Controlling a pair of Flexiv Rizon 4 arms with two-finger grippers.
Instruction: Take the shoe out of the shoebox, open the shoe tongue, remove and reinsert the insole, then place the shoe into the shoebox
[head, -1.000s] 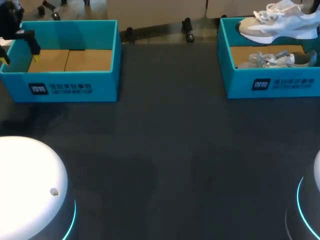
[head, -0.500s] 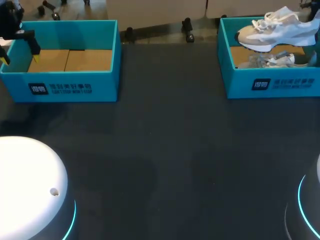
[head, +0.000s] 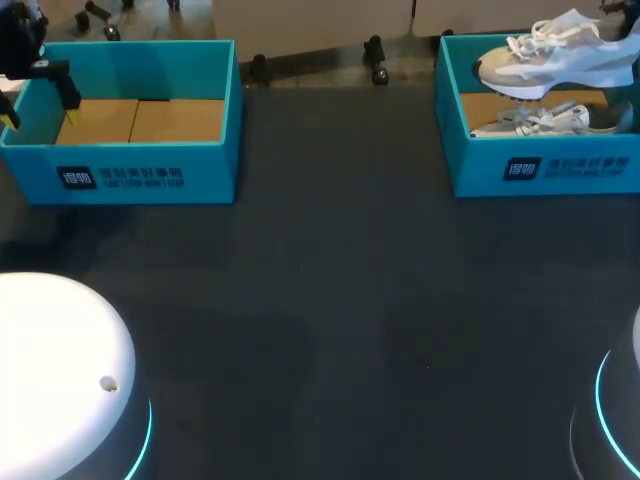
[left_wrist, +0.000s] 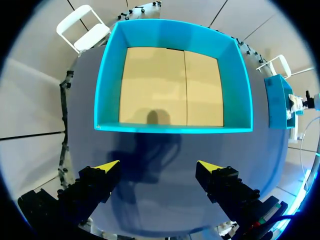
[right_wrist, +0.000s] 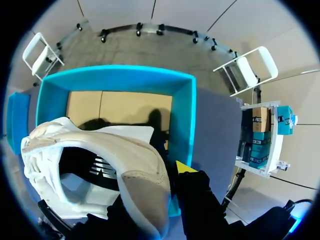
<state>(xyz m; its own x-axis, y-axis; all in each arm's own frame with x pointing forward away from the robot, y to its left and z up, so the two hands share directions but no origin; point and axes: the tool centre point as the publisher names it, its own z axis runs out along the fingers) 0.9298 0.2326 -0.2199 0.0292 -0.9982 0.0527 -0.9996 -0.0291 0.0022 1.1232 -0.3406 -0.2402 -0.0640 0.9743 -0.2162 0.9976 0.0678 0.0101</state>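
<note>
A white and beige sneaker hangs over the right teal shoebox, toe pointing left. My right gripper is shut on its heel collar, one yellow tip showing beside the heel; in the right wrist view the sneaker fills the space ahead of the fingers. A second sneaker lies on the cardboard floor of that box. My left gripper stands open with nothing in it, above the table just outside the near wall of the left teal shoebox; the head view shows this gripper at the box's left end.
The left shoebox holds nothing but its cardboard floor. Between the two boxes and toward me lies the dark table. The white bases of my arms stand at the near corners.
The held sneaker sank a little toward the right box, toe dipping, then came back up slightly. My left arm has stayed where it was.
</note>
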